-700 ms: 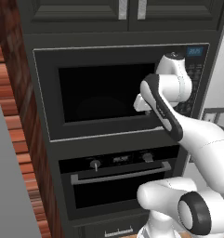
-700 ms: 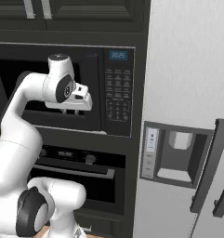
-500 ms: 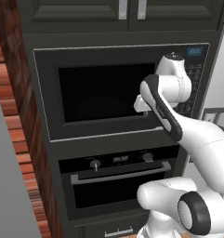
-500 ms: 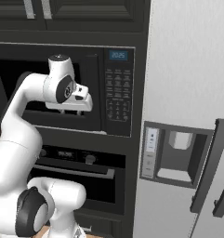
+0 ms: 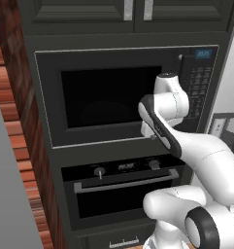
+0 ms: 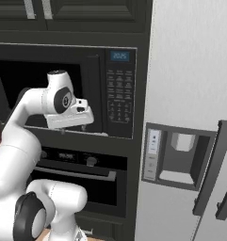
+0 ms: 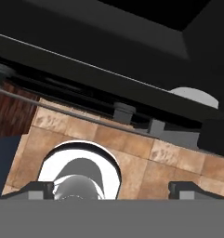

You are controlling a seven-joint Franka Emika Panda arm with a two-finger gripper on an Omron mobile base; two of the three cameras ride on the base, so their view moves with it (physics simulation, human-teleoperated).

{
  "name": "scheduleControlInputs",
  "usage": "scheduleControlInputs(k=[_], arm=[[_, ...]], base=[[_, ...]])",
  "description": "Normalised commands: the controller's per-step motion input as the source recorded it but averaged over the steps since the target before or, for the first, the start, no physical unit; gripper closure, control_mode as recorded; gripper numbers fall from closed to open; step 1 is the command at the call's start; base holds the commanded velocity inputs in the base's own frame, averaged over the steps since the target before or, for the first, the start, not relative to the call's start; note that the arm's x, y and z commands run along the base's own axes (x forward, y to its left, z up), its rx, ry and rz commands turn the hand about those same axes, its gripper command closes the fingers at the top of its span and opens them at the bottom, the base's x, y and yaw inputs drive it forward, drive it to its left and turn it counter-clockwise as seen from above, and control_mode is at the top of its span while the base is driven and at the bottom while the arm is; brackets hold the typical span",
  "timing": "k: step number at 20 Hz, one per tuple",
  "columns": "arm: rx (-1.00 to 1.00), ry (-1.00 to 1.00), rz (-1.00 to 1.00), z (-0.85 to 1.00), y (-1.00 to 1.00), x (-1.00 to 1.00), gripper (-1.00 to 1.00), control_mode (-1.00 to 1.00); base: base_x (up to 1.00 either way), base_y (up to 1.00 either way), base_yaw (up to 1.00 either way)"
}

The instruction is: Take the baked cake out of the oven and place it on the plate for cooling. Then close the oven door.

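The oven (image 5: 121, 192) is seen low in a tall column of dark cabinetry, its door (image 5: 123, 199) closed, with a silver bar handle (image 5: 125, 180) across the top of the door and round knobs (image 5: 99, 171) on the panel above. The cake and the plate cannot be made out. Directly above the oven a black built-in microwave (image 5: 108, 97) with a keypad (image 6: 120, 96) at its right is set, and dark cupboard doors (image 5: 89, 14) are fitted over that. The gripper (image 7: 108, 189) is held in front of the microwave's lower edge, pointed downward, its fingers spread wide with nothing between them. A tan tiled floor (image 7: 169, 162) is shown below it. A red brick wall (image 5: 21, 160) is seen left of the cabinetry, and a pale grey fridge (image 6: 190, 117) with a dispenser recess (image 6: 178, 157) stands at its right
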Motion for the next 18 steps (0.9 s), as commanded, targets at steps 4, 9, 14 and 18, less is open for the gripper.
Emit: scheduleControlInputs(k=[4,9,14,18], arm=[[0.02,0.02,-0.02,-0.12,-0.16,0.14,-1.00,-1.00],[0.03,0.04,-0.03,0.00,-0.05,0.41,-1.00,-1.00],[0.04,0.07,0.00,0.00,-0.15,0.11,-1.00,-1.00],[0.00,0.00,0.00,0.00,0.00,0.00,-1.00,-1.00]], base=[[0.00,0.00,0.00],[0.00,0.00,0.00],[0.00,0.00,0.00],[0.00,0.00,0.00]])
